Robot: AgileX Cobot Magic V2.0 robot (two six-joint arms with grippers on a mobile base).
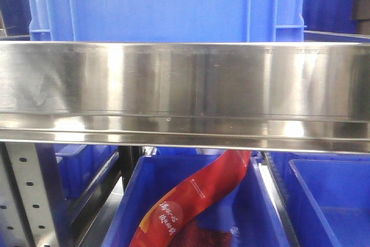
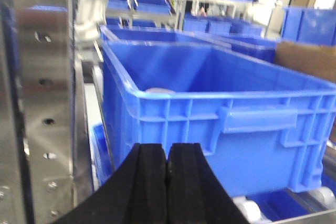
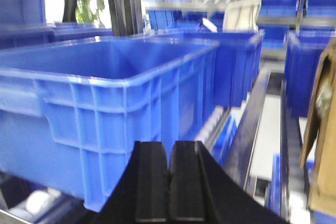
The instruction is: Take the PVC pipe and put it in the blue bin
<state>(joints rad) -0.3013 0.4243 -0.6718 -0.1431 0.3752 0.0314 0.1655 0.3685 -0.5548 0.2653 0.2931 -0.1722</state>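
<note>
Steel shelf rail [image 1: 185, 93] blocks the front view; one blue bin [image 1: 167, 4] above it, three bins below, one holding a red packet [image 1: 196, 201]. Left gripper [image 2: 167, 182] and right gripper [image 3: 169, 182] pinched together, empty. Pipe: cannot tell where.

Steel shelf [image 1: 185, 91] carries blue bin [image 1: 167, 4]; more bins below.

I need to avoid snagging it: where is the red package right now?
Front view, bottom centre: the red package lies slanted in the blue bin on the lower level, beneath the steel shelf rail.
</note>
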